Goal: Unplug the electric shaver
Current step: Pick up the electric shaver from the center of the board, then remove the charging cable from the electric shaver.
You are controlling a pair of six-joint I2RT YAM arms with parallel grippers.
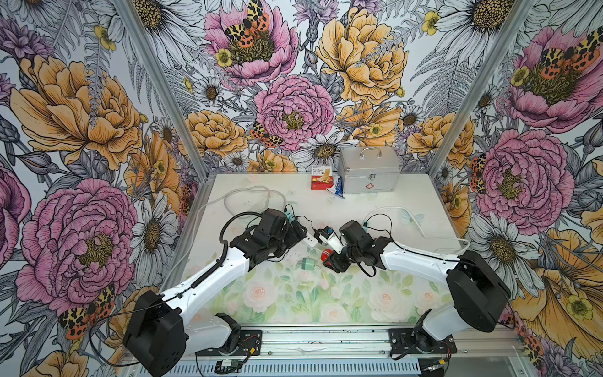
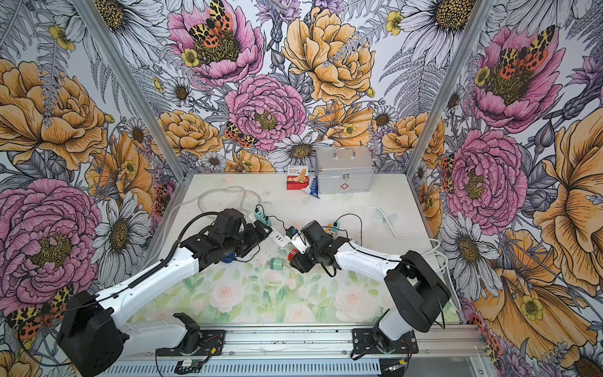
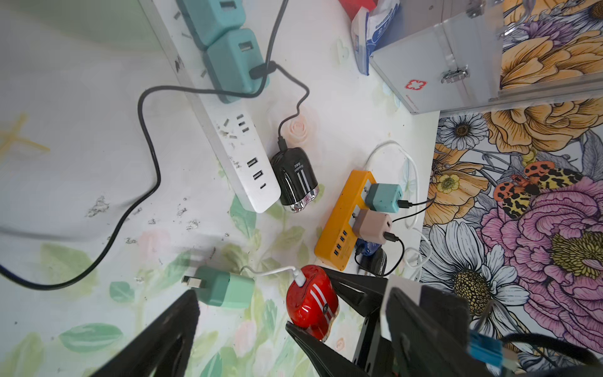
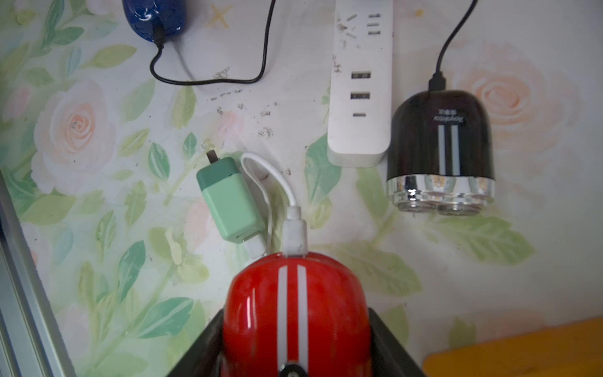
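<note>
The red electric shaver (image 4: 293, 303) is held near the middle of the desk (image 1: 293, 293). It is pinched on both sides by the right gripper (image 4: 295, 329). A short white cable (image 4: 270, 176) is plugged into the shaver and runs to a green plug block (image 4: 231, 205). The green plug block is lying flat on the desk just left of the shaver. Its metal prongs are bare and are not pushed into any power strip. The left gripper (image 3: 241, 312) is spread wide, and nothing is pinched in it. One of its fingers (image 3: 169, 336) looks close to the green plug block in the left wrist view, but it is held well above the desk and does not touch the block. A white power strip (image 4: 359, 98) is laid a little farther back. A black shaver (image 4: 440, 143) is lying just right of its near end, with a black cable plugged in. A blue shaver (image 2: 227, 258) is seen under the left arm. An orange power strip (image 3: 339, 228) with two small plug blocks is set farther right. A silver first-aid box (image 1: 368, 169) is stood at the far edge.
</note>
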